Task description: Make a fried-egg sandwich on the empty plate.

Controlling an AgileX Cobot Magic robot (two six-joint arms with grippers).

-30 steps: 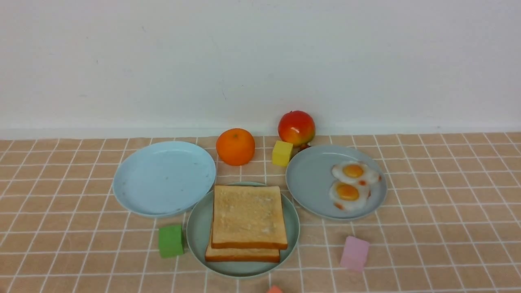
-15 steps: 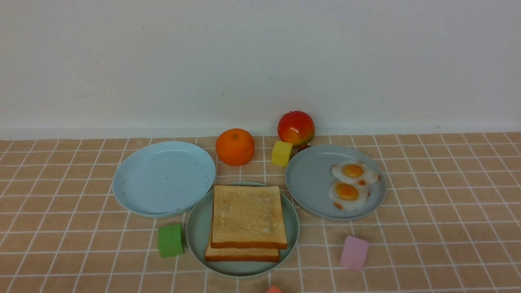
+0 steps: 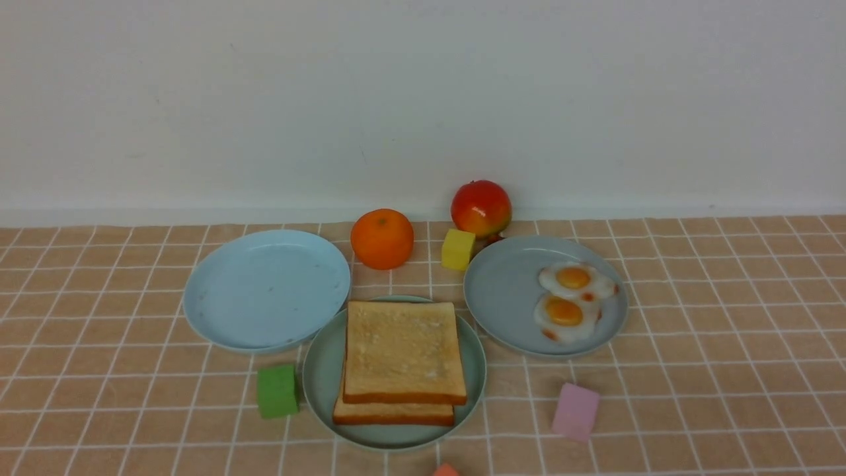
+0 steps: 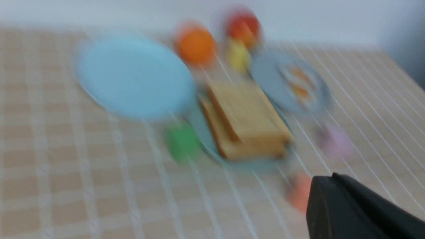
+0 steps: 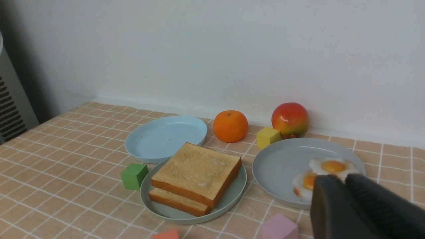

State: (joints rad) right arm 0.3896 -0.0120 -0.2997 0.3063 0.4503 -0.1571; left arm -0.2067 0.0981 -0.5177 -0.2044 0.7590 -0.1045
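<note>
Two golden toast slices lie stacked on the mint-green plate (image 3: 317, 383): the top slice (image 3: 402, 350) sits a little behind the lower slice (image 3: 393, 414). No egg shows between them. Two fried eggs (image 3: 574, 279) (image 3: 565, 314) lie on the grey-blue plate (image 3: 502, 291). Neither gripper shows in the front view. My left gripper (image 4: 323, 177) is shut and empty above the cloth, in a blurred view. My right gripper (image 5: 345, 177) is shut and empty, near the eggs (image 5: 332, 166) in its view.
A pale sky-blue plate (image 3: 264, 287) lies bare at the left. An orange (image 3: 382, 238), an apple (image 3: 481, 207) and a yellow cube (image 3: 458, 248) stand behind. A green cube (image 3: 277, 391), a pink cube (image 3: 576, 411) and a red block (image 3: 445, 470) lie near the front.
</note>
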